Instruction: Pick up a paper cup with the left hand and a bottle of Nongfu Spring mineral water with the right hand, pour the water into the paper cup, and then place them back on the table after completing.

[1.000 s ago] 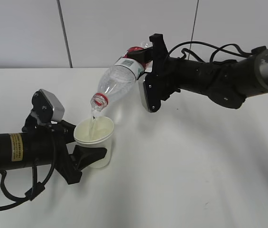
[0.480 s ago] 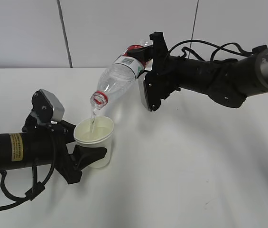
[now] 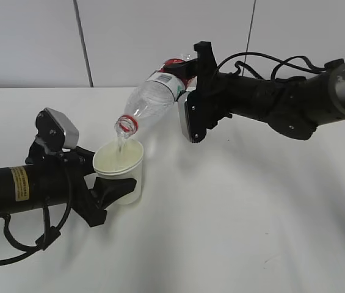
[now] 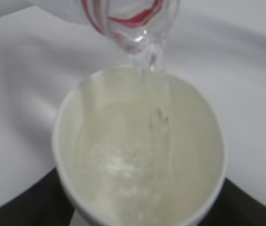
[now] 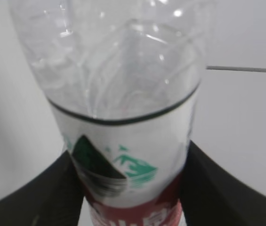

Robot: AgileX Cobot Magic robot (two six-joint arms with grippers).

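While tilted, bottle point(image 3: 154, 101) above cup point(image 3: 119, 169)

- Wall point(image 3: 160, 36): plain, pale grey-white and matt, it fills the upper part of the exterior view.
- Left seam point(image 3: 82, 43): a thin dark line left of the wall's middle, running from the wall's top edge to its foot at a slight lean.
- Right seam point(image 3: 251, 24): a finer dark line right of the wall's middle, leaning the other way; its lower end is hidden.
- Dark horizontal line point(image 5: 245, 69): seen in the right wrist view; whether it marks the wall's foot cannot be told.
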